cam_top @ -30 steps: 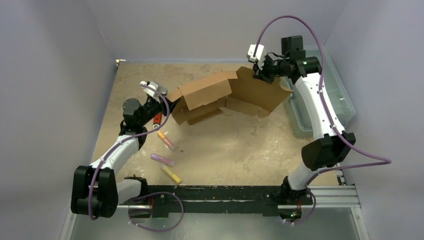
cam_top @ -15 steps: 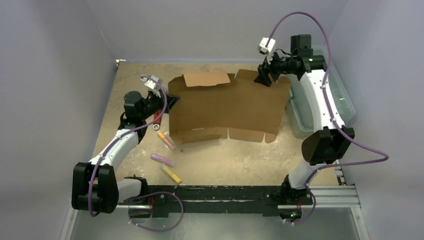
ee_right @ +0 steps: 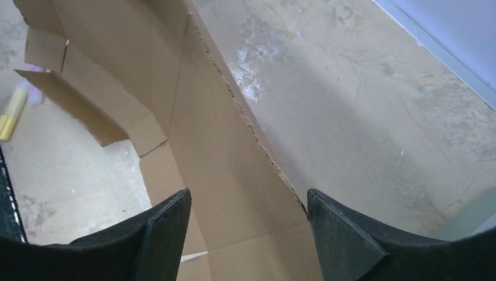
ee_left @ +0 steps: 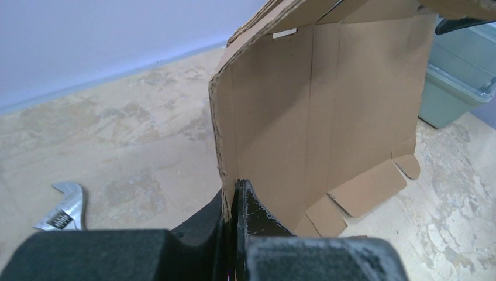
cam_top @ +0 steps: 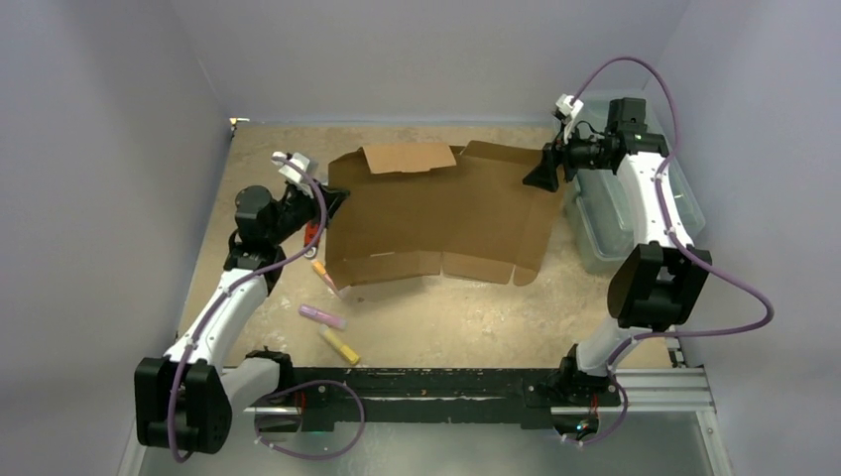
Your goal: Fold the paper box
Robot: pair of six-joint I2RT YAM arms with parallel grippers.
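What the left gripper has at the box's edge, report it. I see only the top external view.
Observer: The left wrist view shows the left gripper shut on the edge of the paper box, with the cardboard pinched between its fingers.
Operator: Now check the right one.
Observer: In the right wrist view the right gripper is open. Its fingers are wide apart with a box panel lying between them, not pinched.

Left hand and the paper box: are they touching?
Touching. The left wrist view shows the left hand pinched shut on the paper box at its edge.
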